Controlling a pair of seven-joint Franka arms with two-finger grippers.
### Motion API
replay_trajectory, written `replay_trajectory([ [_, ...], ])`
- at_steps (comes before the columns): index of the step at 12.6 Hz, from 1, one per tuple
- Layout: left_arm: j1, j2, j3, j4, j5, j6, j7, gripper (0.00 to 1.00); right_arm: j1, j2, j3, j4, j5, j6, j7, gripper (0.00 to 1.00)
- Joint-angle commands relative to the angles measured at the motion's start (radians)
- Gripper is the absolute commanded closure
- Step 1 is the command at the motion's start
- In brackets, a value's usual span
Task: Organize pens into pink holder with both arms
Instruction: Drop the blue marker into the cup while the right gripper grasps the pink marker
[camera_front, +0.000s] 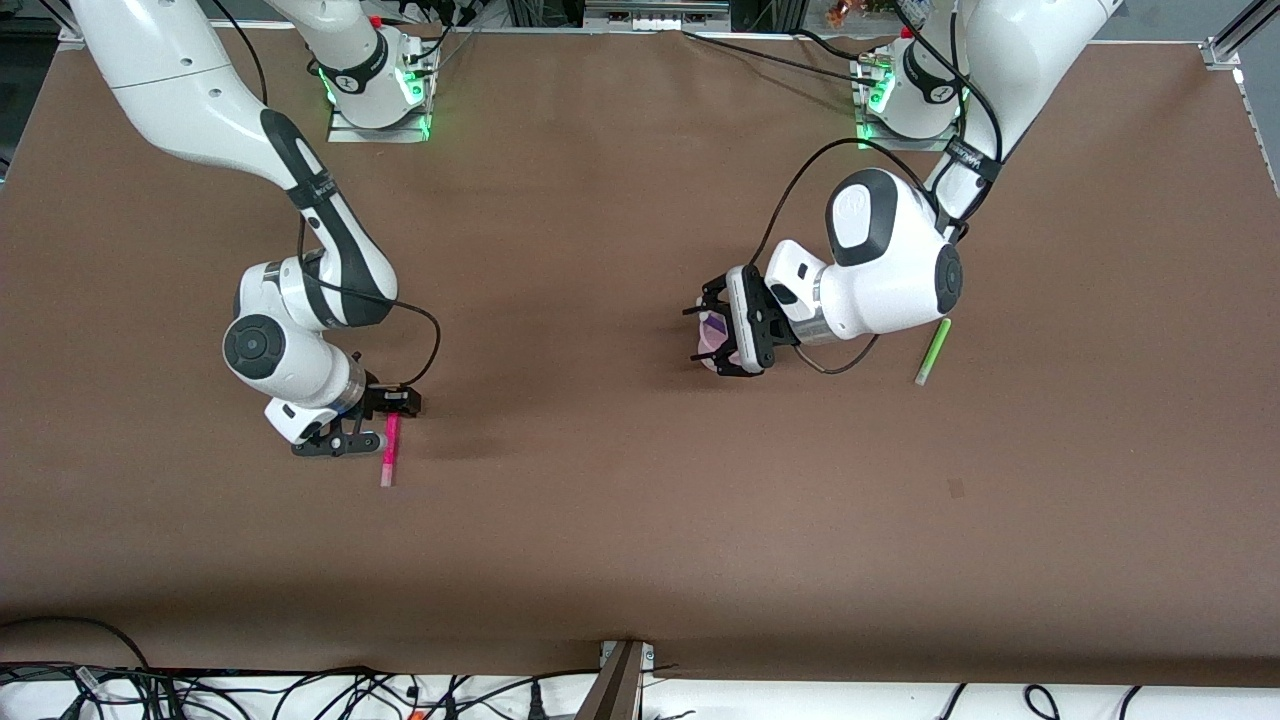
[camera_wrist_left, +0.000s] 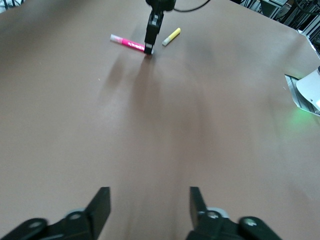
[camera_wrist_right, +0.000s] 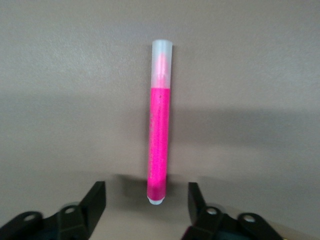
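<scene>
Pens: pink pen (camera_front: 389, 450) lies on table under right gripper (camera_wrist_right: 146, 200), jaws wide astride its end. Green pen (camera_front: 933, 351) lies loose near left arm. Left gripper (camera_wrist_left: 149, 204) wide, empty, over holder (camera_front: 714, 340). Yellow pen (camera_wrist_left: 171, 36) loose. Mostly undone.

In the front view the pink holder (camera_front: 714, 337) was mostly hidden by the left gripper (camera_front: 722, 335), with only a pale pink and purplish sliver showing between the black parts; what sat inside it could not be made out. The yellow pen (camera_wrist_left: 171, 36) appeared only in the left wrist view, small and distant, and the right arm covered its spot in the front view. The green pen (camera_front: 932, 351) had its upper end tucked under the left arm's wrist. Both wrist views cut their own fingers (camera_wrist_right: 94, 202) off at the frame edge.
</scene>
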Motion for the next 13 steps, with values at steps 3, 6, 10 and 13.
replay_trajectory([
  [3, 0.081, -0.072, 0.011, -0.011, 0.022, -0.117, -0.067, 0.00, -0.025, 0.003, 0.008, -0.019, 0.015, 0.033, -0.004, 0.59],
  [6, 0.095, -0.072, 0.054, 0.038, 0.349, -0.231, -0.412, 0.00, -0.028, 0.004, 0.008, -0.017, 0.015, 0.033, -0.012, 0.77],
  [10, 0.116, -0.071, 0.088, 0.177, 0.605, -0.459, -0.687, 0.00, -0.019, 0.000, 0.010, -0.016, 0.016, 0.021, 0.002, 0.82],
  [13, 0.135, -0.072, 0.157, 0.257, 0.685, -0.569, -0.701, 0.00, -0.017, -0.020, 0.066, 0.029, 0.015, -0.107, 0.109, 0.84],
])
